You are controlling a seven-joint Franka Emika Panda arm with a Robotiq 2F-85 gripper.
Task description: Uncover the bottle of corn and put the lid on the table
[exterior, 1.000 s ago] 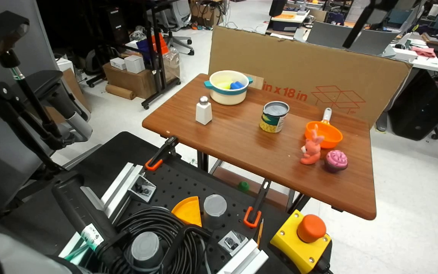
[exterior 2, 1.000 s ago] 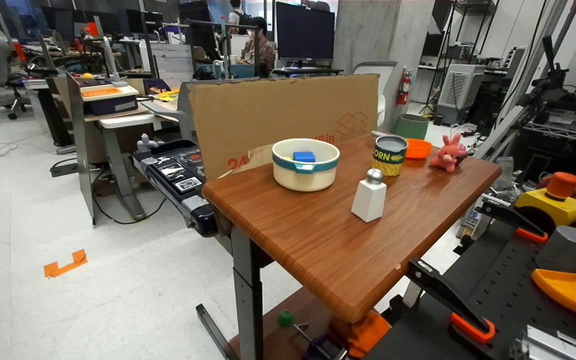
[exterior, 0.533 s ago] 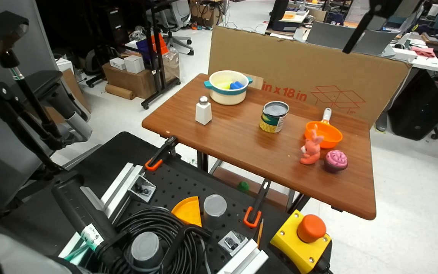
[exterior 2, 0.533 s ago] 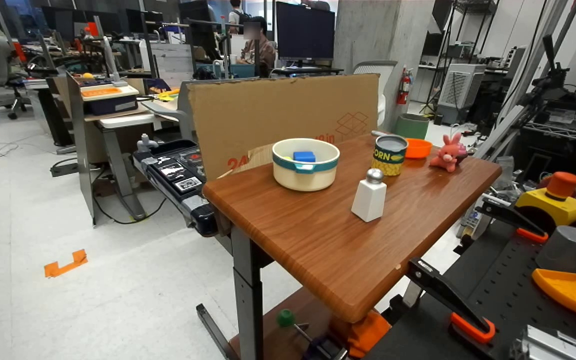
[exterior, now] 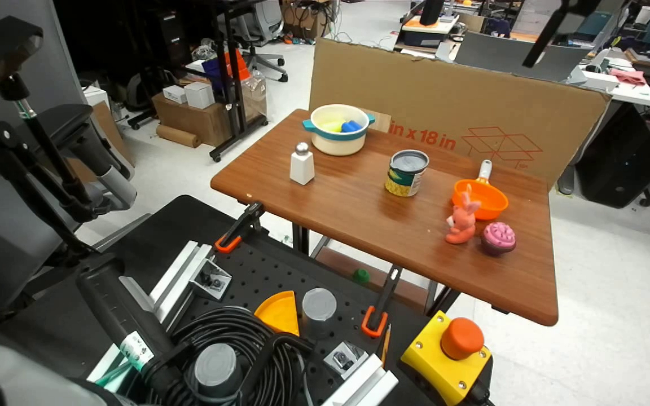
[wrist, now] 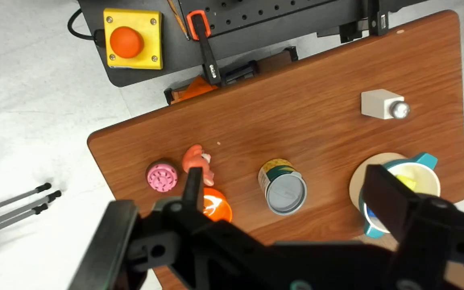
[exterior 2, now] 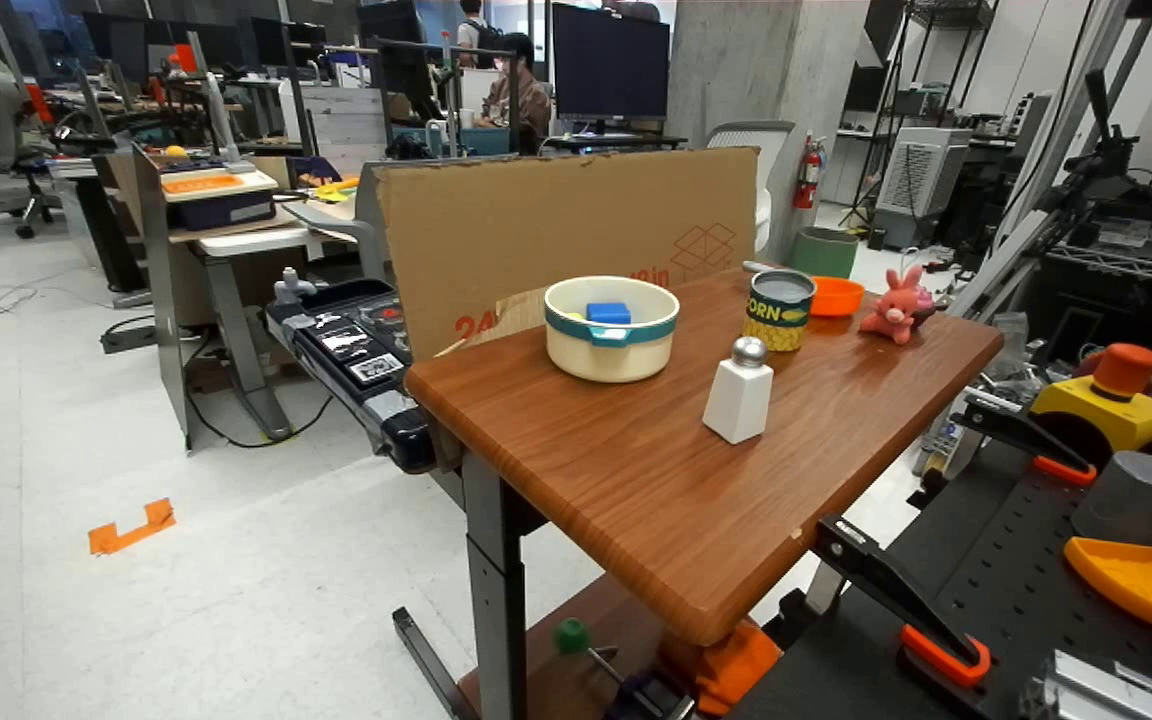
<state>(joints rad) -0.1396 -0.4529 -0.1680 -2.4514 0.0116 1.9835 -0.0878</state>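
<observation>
Wrist view, centre of frame: one can of corn, green-and-yellow label, stood upright on the reddish-brown table; its lid, grey and round, sat on top. Gripper, black, hung along the bottom: released, jaws spread wide, well apart from the can. Left of centre: one pink rabbit figure, one pink-topped cupcake near it, one orange pan partly hidden behind the gripper. Upper right: one white shaker, silver cap. Lower right: one cream pot, teal handles, which held a blue piece and a yellow piece. Upper left: one yellow box bearing an orange button. Both exterior views: one cardboard panel rose behind the table.
</observation>
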